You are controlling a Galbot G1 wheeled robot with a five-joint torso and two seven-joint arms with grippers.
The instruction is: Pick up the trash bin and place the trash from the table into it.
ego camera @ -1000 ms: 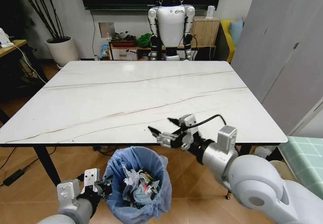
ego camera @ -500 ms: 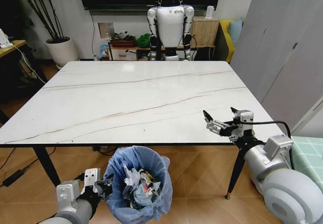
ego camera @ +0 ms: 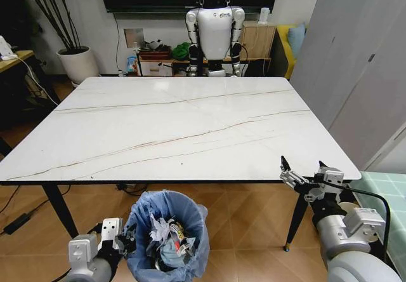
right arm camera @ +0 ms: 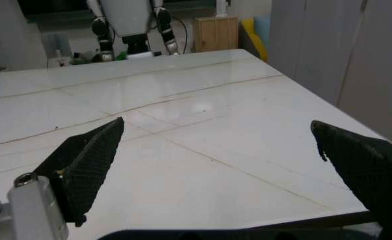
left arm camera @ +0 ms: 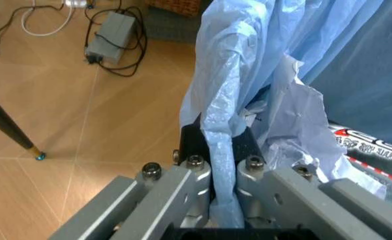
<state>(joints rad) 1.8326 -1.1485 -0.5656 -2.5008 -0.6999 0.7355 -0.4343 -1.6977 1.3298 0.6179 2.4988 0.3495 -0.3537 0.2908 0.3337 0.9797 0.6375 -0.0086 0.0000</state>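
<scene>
Between my left gripper's (left arm camera: 221,165) fingers (left arm camera: 189,150) I have the rim of the trash bin (ego camera: 166,234), the two pads pressed onto a fold of its crinkly light-blue bag (left arm camera: 249,75). From the head view that gripper (ego camera: 125,237) sits low at the robot's left, on the left edge of the bin, which hangs upright with its mouth facing up, below the near edge of the table (ego camera: 95,123) and above the wooden floor (ego camera: 247,231). Inside I see the trash (ego camera: 166,236): crumpled white paper, a pale blue piece and a bit of red and yellow wrapper, all heaped together. In the left wrist view white paper (left arm camera: 296,135) and a long wrapper with red marks (left arm camera: 366,147) lie just beside the clamped fold.

My right gripper (ego camera: 304,177) is off the table's near right corner, fingers (right arm camera: 89,165) spread wide and holding nothing, pointing back across the marble top (right arm camera: 182,120).

Around the bin: a black table leg (ego camera: 56,207) stands to its left, another (ego camera: 295,215) to its right near my right arm. A power brick with cables (left arm camera: 109,40) lies on the floor beyond the bin. Across the table a white humanoid robot (ego camera: 214,31) stands in front of low shelving, with a potted plant (ego camera: 76,56) in the far left corner and a grey cabinet (ego camera: 361,60) along the right.
</scene>
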